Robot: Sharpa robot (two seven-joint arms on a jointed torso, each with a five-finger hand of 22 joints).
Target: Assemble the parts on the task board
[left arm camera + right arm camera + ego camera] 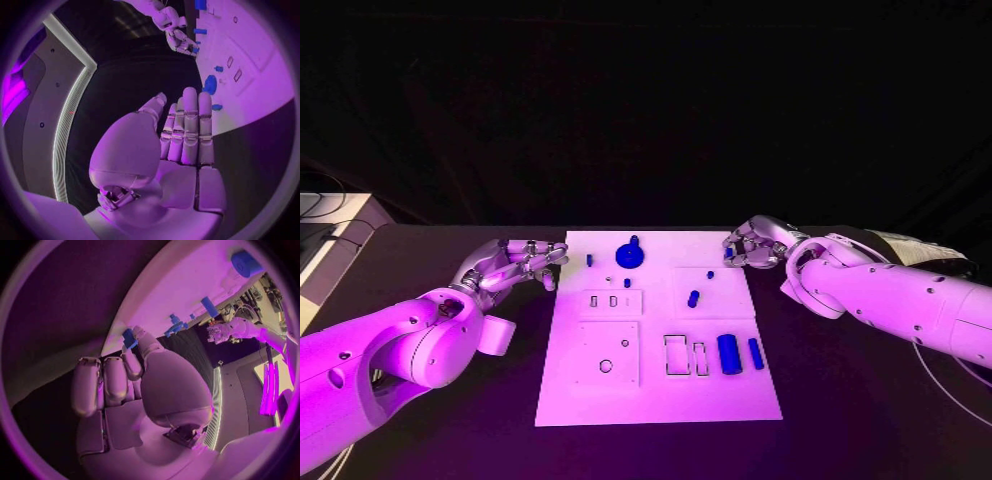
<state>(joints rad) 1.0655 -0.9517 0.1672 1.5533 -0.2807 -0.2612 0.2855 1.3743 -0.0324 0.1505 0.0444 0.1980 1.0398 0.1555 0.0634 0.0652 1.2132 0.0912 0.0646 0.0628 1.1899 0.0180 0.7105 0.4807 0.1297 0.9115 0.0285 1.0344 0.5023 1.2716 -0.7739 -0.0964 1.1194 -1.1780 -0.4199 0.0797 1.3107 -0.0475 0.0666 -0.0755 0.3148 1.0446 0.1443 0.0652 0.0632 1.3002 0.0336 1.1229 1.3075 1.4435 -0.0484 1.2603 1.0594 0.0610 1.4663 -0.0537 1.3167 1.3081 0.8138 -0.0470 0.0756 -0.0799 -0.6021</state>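
The white task board [661, 385] lies in the middle of the black table. A blue disc with a knob [630, 255] stands near its far edge, and a blue cylinder [730, 353] and a thin blue bar [756, 352] lie at its right side. Small blue pegs [692, 297] dot the middle. My right hand [754, 243] hovers at the board's far right corner and pinches a small blue part [129, 337] between thumb and a finger. My left hand [516, 265] hangs beside the board's far left edge, fingers [187, 125] stretched out, holding nothing.
Several rectangular and round recesses [676, 355] are cut into the board's near half. Black tabletop [862, 400] runs along both sides of the board. A pale bench edge [329, 235] stands at the far left.
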